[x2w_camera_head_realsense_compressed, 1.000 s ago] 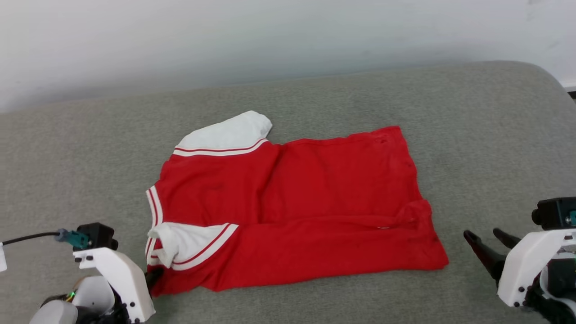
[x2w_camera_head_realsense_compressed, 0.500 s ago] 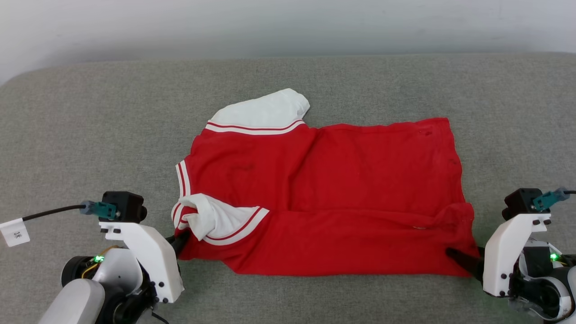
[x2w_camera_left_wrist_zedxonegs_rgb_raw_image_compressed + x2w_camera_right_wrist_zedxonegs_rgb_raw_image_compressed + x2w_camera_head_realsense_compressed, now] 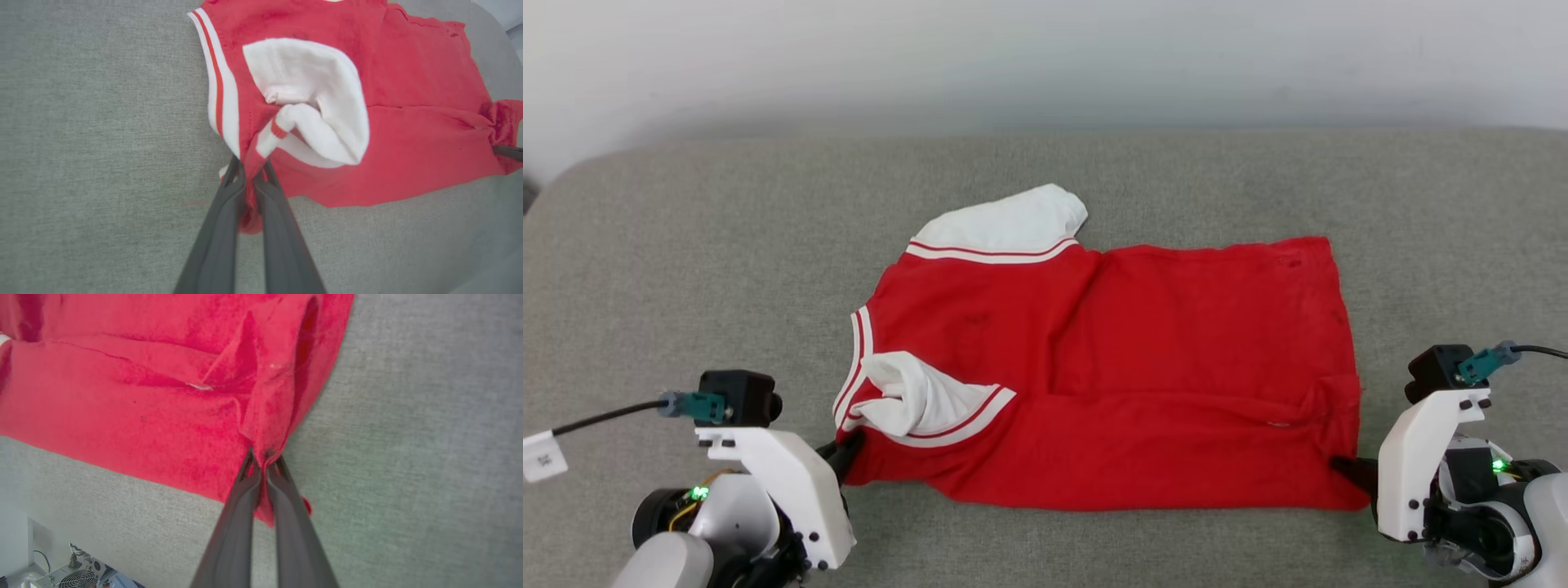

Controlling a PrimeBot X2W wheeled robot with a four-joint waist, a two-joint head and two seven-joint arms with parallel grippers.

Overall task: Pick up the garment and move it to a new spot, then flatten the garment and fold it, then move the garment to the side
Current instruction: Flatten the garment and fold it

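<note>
Right claw (image 3: pixel 264 459), open a second ago, now pinches the shirt (image 3: pixel 1143 351) at its near right corner; left claw (image 3: pixel 249 169) clamps the near left corner.

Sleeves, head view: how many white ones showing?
2. One sleeve lies flat at the shirt's far edge; the other sleeve is bunched on its near left corner, by the left hand. None seem hidden.

Grey woven upholstery (image 3: pixel 686 269), rounded at its far left corner, is seen backed by a pale wall (image 3: pixel 1045 57). Past one edge, a fan-grilled unit (image 3: pixel 77 577) and a thin cable (image 3: pixel 41 555) are noted.
</note>
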